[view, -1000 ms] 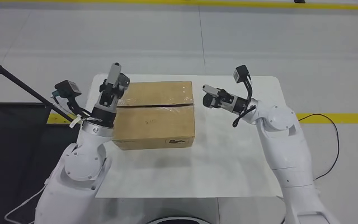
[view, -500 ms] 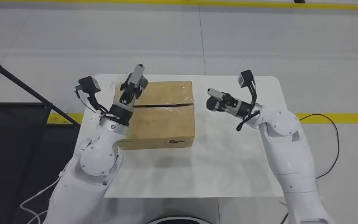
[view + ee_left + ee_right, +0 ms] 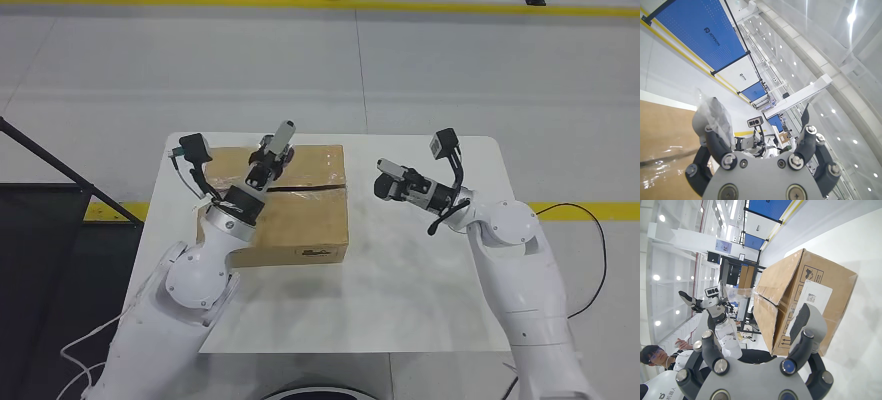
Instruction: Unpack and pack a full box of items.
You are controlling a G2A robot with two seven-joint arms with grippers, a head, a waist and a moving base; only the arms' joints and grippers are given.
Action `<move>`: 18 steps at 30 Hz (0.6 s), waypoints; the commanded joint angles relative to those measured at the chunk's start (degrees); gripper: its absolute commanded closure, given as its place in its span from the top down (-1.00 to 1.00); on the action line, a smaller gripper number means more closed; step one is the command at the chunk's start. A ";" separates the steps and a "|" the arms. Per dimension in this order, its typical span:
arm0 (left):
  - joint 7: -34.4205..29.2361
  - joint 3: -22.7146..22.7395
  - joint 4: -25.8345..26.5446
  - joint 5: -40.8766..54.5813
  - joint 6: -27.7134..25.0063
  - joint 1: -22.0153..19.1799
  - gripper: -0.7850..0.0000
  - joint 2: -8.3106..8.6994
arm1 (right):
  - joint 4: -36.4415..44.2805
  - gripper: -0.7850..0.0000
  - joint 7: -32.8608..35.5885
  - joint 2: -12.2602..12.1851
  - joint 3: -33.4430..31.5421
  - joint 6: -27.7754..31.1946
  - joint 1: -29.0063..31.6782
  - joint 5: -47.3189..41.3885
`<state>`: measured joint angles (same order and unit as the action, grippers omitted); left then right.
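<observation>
1. The box [image 3: 290, 205] sits shut on the table [image 3: 420, 300], directly below the left gripper [image 3: 277, 143] and ahead of the right gripper [image 3: 385, 180], apart from both. Its flaps meet at a seam [image 3: 300, 187]. If tape holds there, forcing the flaps could tear the cardboard.
2. The left gripper is spread wide and clamps nothing, yet a strip of clear tape [image 3: 734, 292] clings to one finger and seems to run down to the seam. It could stay stuck, foul later grasps, or tug the box.
3. The right gripper is also spread and empty, so nothing braces the box against sliding.
</observation>
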<state>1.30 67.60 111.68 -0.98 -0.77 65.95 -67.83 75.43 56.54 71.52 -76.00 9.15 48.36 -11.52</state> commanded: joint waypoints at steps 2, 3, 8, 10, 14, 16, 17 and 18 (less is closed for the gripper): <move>-0.68 -0.69 -0.58 0.03 0.19 -0.47 1.00 -0.28 | -0.32 1.00 -0.09 -0.10 0.11 0.02 -0.12 -0.28; -0.80 -0.95 -0.80 -0.18 0.24 -0.66 1.00 -0.38 | -0.42 1.00 -0.08 -0.14 0.16 0.06 -0.18 -0.34; -1.15 -2.54 -2.21 -0.69 0.73 -1.89 1.00 -1.00 | -0.79 1.00 -0.21 -0.33 0.39 0.31 -0.37 -0.60; -1.27 -3.33 -3.02 -0.96 1.11 -2.61 1.00 -1.28 | -0.96 1.00 -0.34 -0.41 0.41 0.51 -0.35 -0.66; -1.13 -4.95 -4.98 -1.06 1.69 -4.23 1.00 -1.95 | -0.99 1.00 -0.59 -0.67 0.00 0.85 0.03 -0.98; -0.98 -5.74 -6.00 -1.00 1.84 -5.03 1.00 -2.30 | -0.71 1.00 -0.83 -0.84 -0.38 0.97 0.47 -1.08; -0.88 -6.14 -6.57 -0.97 1.93 -5.45 1.00 -2.48 | -0.49 1.00 -0.92 -0.95 -0.65 1.07 0.78 -1.04; -0.86 -6.57 -7.15 -0.84 2.07 -5.87 1.00 -2.68 | -0.24 1.00 -1.13 -1.06 -1.03 1.13 1.16 -1.13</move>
<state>0.42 61.40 105.03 -1.91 1.19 60.42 -70.36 75.01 55.55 70.55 -76.75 10.24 49.25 -12.60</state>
